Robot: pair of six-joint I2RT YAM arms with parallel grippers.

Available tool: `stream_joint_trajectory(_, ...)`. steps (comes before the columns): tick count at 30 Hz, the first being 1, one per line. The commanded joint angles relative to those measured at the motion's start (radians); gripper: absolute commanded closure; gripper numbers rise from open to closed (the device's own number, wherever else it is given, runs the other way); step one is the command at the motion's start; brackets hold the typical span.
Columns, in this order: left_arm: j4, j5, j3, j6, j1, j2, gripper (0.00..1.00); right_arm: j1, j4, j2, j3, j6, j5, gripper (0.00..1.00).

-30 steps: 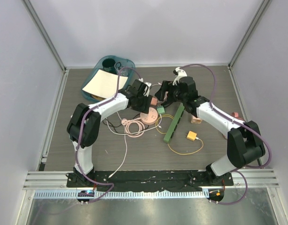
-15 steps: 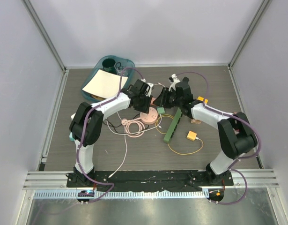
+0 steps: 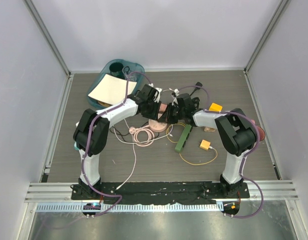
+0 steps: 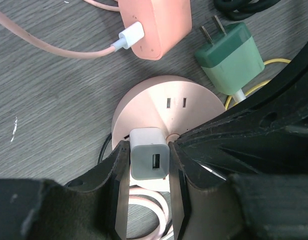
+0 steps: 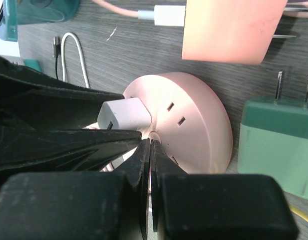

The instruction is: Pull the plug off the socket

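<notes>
A round pink socket (image 4: 166, 105) lies on the table, with a white cube plug (image 4: 149, 159) standing in its near edge. My left gripper (image 4: 149, 167) is shut on the white plug, one finger flat against each side. The right wrist view shows the plug (image 5: 124, 114) seated in the socket (image 5: 194, 125). My right gripper (image 5: 150, 146) is shut with nothing between its fingers, its tips resting on the socket's top at the centre, right beside the plug. From above, both grippers meet over the socket (image 3: 159, 123) at mid-table.
A pink adapter (image 4: 154, 22) with a pink cable and a green adapter (image 4: 233, 56) lie just past the socket. A green bar (image 3: 183, 138), a yellow block (image 3: 205, 145), a coiled pink cable (image 3: 142, 136) and a teal bin (image 3: 116, 80) holding paper lie around.
My right arm has swung left to the socket and its gripper has shut, tips down on the socket's top. My left gripper has closed onto the plug.
</notes>
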State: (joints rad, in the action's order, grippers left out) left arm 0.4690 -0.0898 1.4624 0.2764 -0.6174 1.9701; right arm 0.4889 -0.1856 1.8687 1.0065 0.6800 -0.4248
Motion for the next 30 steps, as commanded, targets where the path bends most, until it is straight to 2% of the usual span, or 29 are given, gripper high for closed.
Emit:
stream_joint_trajectory(1, -0.021, -0.019, -0.010, 0.027, -0.007, -0.031, 1.00, 0.031, 0.093, 0.066, 0.038, -0.008, 0.095, 0.96)
stream_joint_trajectory(6, 0.002, -0.031, 0.027, 0.043, -0.007, -0.031, 1.00, 0.074, 0.276, 0.127, 0.066, -0.091, 0.222, 0.98)
stream_joint_trajectory(9, 0.016, -0.041, 0.061, 0.040, -0.007, -0.037, 1.00, 0.086, 0.320, 0.132, 0.067, -0.099, 0.290, 0.99)
stream_joint_trajectory(21, 0.062, 0.054, 0.068, -0.029, -0.010, -0.092, 1.00, 0.086, 0.313, 0.153, 0.057, -0.089, 0.313, 0.99)
stream_joint_trajectory(27, 0.059, -0.037, 0.122, 0.061, -0.002, -0.093, 1.00, 0.086, 0.301, 0.168, 0.053, -0.083, 0.323, 0.99)
stream_joint_trajectory(30, 0.089, 0.071, 0.127, 0.046, -0.031, -0.077, 1.00, 0.085, 0.307, 0.167, 0.055, -0.088, 0.328, 0.99)
